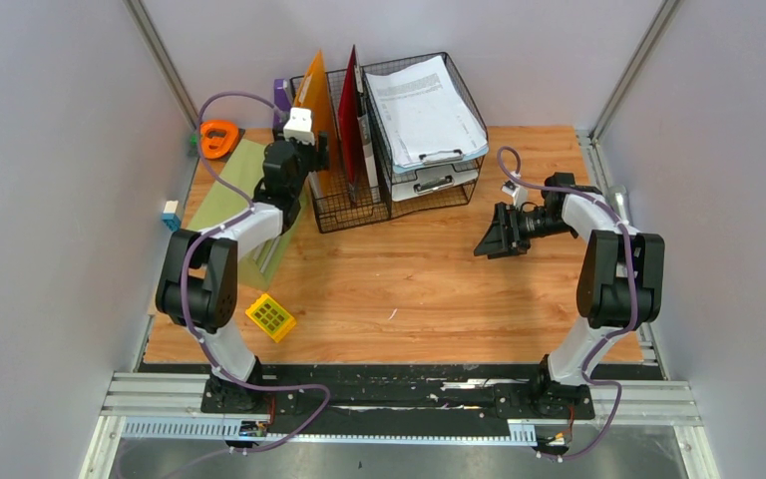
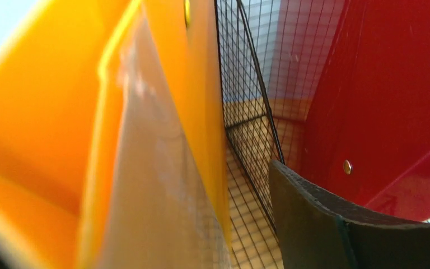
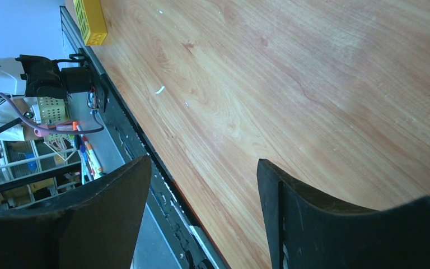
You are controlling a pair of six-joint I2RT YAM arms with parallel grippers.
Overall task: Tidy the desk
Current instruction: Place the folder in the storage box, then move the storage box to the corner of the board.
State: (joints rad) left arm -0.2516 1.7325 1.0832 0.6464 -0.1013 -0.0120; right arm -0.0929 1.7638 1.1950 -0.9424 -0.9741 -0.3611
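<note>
The desk (image 1: 429, 279) is a light-brown wood-grain top. At its back stands a black wire file rack (image 1: 344, 205) holding an orange folder (image 1: 317, 95) and a red folder (image 1: 349, 105). My left gripper (image 1: 319, 150) reaches into the rack at the orange folder. In the left wrist view the orange folder (image 2: 145, 112) fills the space between my jaws (image 2: 134, 224). A gap with wire mesh (image 2: 246, 112) shows between it and my right finger (image 2: 313, 224), and my left finger is almost hidden. My right gripper (image 1: 494, 235) hovers open and empty over the desk (image 3: 313, 84).
A wire paper tray (image 1: 429, 175) with stacked papers (image 1: 424, 105) stands right of the rack. A green folder (image 1: 229, 205), an orange tape dispenser (image 1: 218, 138) and a small blue item (image 1: 171, 214) lie at the left. A yellow block (image 1: 270, 317) sits front left, also in the right wrist view (image 3: 89, 19).
</note>
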